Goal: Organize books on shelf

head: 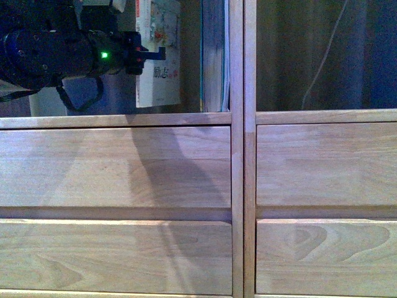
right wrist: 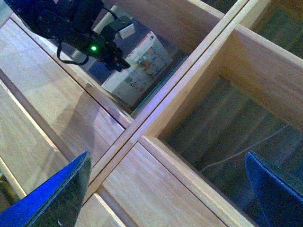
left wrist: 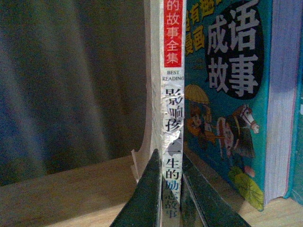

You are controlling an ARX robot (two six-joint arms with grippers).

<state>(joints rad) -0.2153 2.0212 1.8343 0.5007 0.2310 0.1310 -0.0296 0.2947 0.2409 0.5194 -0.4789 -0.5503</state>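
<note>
The thin paperback book [head: 160, 59] stands upright in the left compartment of the shelf [head: 180, 167]. My left gripper [head: 146, 54] is shut on it. In the left wrist view both dark fingers pinch the lower end of its white spine [left wrist: 173, 118], with the gripper [left wrist: 171, 198] just above the shelf board. The teal book [left wrist: 227, 94] stands right beside it, its pages [head: 213, 56] against the vertical divider [head: 237, 62]. My right gripper [right wrist: 165, 194] hangs open in front of the wooden front panels, holding nothing. From there I see the paperback [right wrist: 142, 66] and the left arm [right wrist: 71, 23].
The right compartment [head: 322, 62] is open-backed, with a grey curtain and a thin white cable [head: 324, 56] behind it. Wide plain front panels [head: 322, 254] fill the lower half of the front view. Another teal edge [left wrist: 298, 142] shows beyond the teal book.
</note>
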